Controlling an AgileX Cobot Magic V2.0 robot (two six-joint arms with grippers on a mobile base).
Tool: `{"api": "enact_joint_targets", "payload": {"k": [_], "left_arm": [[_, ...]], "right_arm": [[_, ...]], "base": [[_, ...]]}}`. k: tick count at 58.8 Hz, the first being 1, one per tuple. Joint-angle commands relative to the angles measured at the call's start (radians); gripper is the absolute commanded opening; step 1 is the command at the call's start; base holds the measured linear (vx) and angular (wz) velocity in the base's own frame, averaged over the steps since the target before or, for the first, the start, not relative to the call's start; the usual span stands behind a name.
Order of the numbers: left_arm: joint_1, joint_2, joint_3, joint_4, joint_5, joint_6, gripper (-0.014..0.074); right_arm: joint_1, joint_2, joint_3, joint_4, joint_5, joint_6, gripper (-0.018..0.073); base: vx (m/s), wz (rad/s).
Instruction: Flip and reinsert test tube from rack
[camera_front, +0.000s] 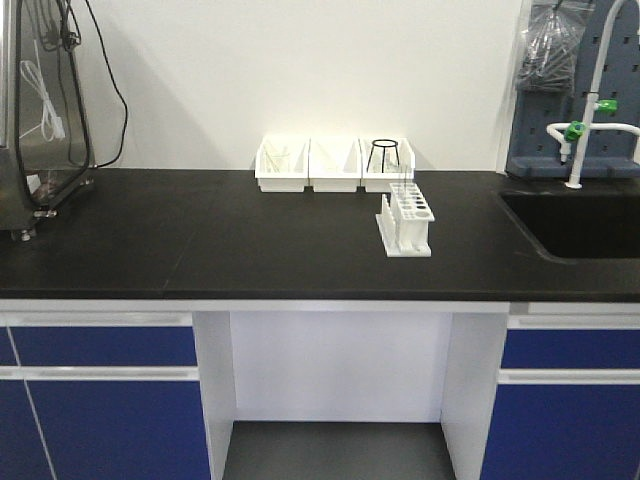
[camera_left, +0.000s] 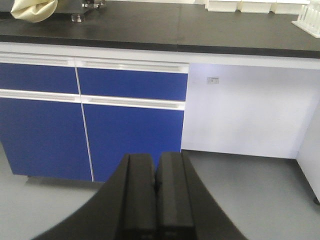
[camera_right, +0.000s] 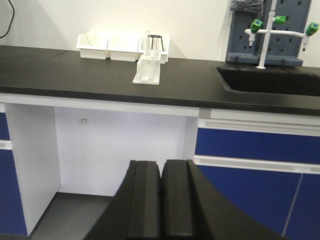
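The white rack (camera_front: 405, 222) stands on the black countertop (camera_front: 200, 250), right of centre and just in front of the bins. A thin clear test tube (camera_right: 148, 40) stands upright in the rack (camera_right: 147, 70) and rises above its top plate; in the front view it is only a faint line (camera_front: 405, 185). My left gripper (camera_left: 156, 156) is shut and empty, at about counter height in front of the blue drawers. My right gripper (camera_right: 161, 163) is also shut and empty, a little above counter height, in front of the counter. Neither gripper shows in the front view.
Three white bins (camera_front: 335, 165) sit at the back, the right one holding a black wire ring stand (camera_front: 388, 155). A sink (camera_front: 580, 225) with a white faucet (camera_front: 590, 130) lies at the right. A clear-walled device (camera_front: 45, 100) stands at the left. Blue cabinets (camera_front: 100, 400) flank the knee space.
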Motion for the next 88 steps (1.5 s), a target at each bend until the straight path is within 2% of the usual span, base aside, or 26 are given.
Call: {"api": "enact_joint_targets", "payload": {"k": [1,88], "left_arm": [[-0.007,-0.011,0.0,-0.004,-0.087,0.0,-0.0006],[-0.007,-0.011,0.0,-0.004,-0.087,0.0,-0.0006]], "right_arm": [[-0.003,-0.008,0.001,-0.006,-0.083,-0.003,-0.0008],[-0.003,-0.008,0.001,-0.006,-0.083,-0.003,-0.0008]], "base": [[0.45,0.03],[0.42,-0.01]]}}
